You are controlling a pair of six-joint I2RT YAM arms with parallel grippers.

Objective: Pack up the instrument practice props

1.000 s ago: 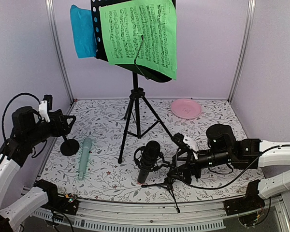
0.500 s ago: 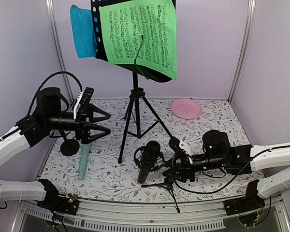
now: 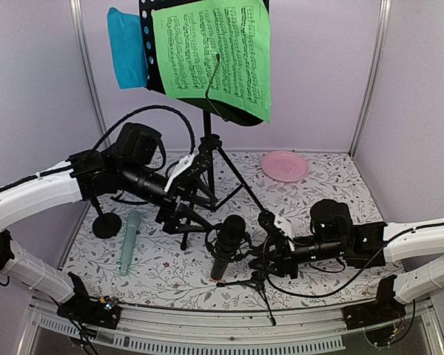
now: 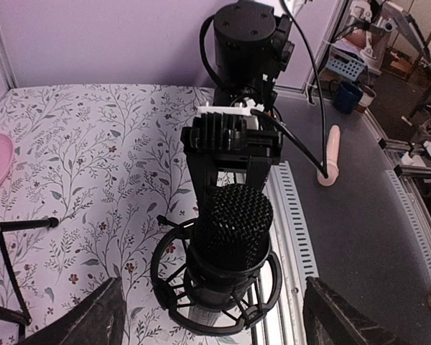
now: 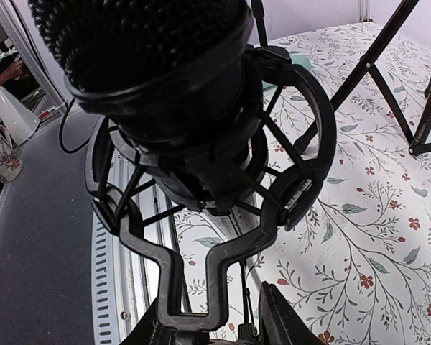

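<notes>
A black microphone (image 3: 230, 235) stands in its round shock mount on a small tripod mic support (image 3: 256, 283) near the front edge. My right gripper (image 3: 265, 259) is shut on that support just under the mount's forked bracket (image 5: 201, 287). My left gripper (image 3: 200, 211) hangs open just behind the microphone (image 4: 230, 230), which sits ahead of and between its fingers (image 4: 86, 320), untouched. A mint-green microphone (image 3: 129, 240) lies flat at the left beside a round-based mic support (image 3: 106, 224). The black sheet-music rack (image 3: 207, 159) holds a green sheet (image 3: 214, 52) and a blue sheet (image 3: 126, 48).
A round pink plate (image 3: 285, 166) lies at the back right. The rack's tripod legs (image 3: 186, 235) spread right beside my left gripper. Metal posts and lilac walls close in the floral table (image 3: 318, 200), with a slotted rail along its near edge (image 3: 207, 322).
My left arm swung from the far left across to the centre, behind the black microphone. My right gripper shifted slightly left and closed on the microphone's support.
</notes>
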